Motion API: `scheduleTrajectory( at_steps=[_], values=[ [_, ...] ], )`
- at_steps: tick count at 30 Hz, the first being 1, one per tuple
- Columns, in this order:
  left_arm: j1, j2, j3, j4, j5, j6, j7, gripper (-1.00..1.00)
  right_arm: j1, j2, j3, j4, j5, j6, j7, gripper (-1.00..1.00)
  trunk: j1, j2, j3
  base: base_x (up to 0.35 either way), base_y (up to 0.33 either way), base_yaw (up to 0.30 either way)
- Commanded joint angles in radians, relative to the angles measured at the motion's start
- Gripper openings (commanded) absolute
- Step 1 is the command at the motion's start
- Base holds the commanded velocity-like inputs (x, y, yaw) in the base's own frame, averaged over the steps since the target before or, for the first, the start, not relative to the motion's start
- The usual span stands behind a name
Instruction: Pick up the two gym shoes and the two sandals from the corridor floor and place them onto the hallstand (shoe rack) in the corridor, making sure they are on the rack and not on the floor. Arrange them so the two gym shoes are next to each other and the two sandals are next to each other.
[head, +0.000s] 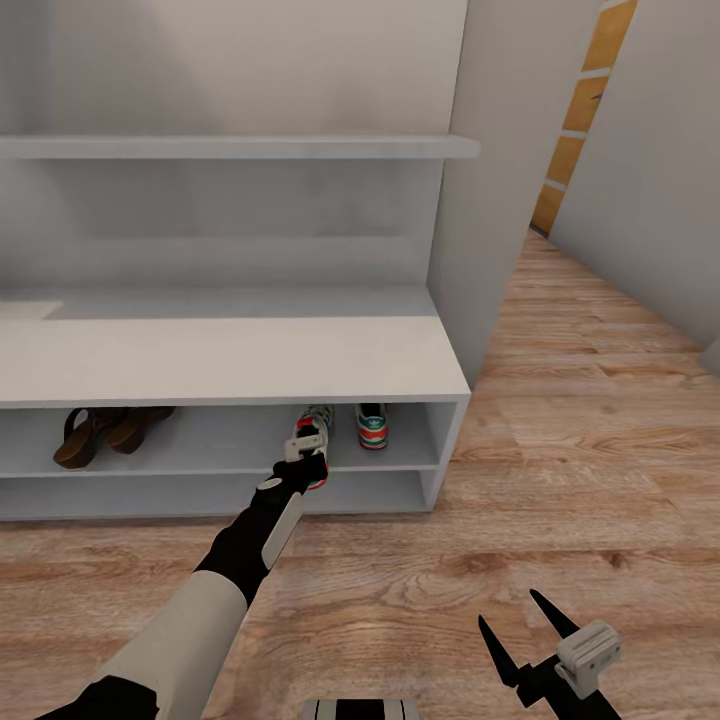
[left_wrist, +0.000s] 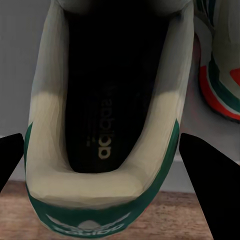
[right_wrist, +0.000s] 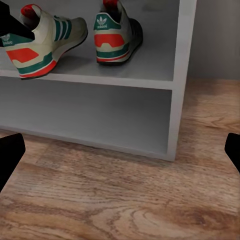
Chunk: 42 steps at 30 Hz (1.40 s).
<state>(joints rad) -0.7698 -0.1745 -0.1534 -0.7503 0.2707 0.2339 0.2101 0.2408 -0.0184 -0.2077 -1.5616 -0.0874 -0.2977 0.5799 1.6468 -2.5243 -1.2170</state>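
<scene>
Your left gripper reaches into the hallstand upper tier at the heel of one gym shoe, whose heel overhangs the shelf edge; the fingers touch the heel on either side, so they are clamped on the shoe and holding it. The second gym shoe stands just beside it on the same tier. Both sandals lie together further left on that tier. Your right gripper hangs open and empty above the corridor floor.
</scene>
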Motion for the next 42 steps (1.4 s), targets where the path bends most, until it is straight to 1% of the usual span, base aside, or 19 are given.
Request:
scheduleTrajectory(
  at_steps=[1, 11, 24, 42],
  values=[
    [0.000, 0.000, 0.000, 0.000, -0.001, 0.001, 0.000, -1.00, 0.000, 0.000, 0.000, 0.000, 0.000, 0.000, 0.000, 1.00, 0.000, 0.000, 0.000, 0.000, 0.000, 0.000],
    [0.000, 0.000, 0.000, 0.000, -0.001, 0.008, 0.000, -1.00, 0.000, 0.000, 0.000, 0.000, 0.000, 0.000, 0.000, 1.00, 0.000, 0.000, 0.000, 0.008, 0.000, 0.000],
    [0.000, 0.000, 0.000, 0.000, -0.001, 0.011, 0.000, -1.00, 0.000, 0.000, 0.001, 0.000, 0.000, 0.000, 0.000, 1.00, 0.000, 0.000, 0.000, 0.145, 0.000, 0.000],
    [0.000, 0.000, 0.000, 0.000, -0.002, 0.007, 0.000, -1.00, 0.000, 0.000, 0.001, -0.001, 0.000, 0.000, 0.000, 1.00, 0.000, 0.000, 0.000, 0.015, 0.000, 0.000]
  ],
)
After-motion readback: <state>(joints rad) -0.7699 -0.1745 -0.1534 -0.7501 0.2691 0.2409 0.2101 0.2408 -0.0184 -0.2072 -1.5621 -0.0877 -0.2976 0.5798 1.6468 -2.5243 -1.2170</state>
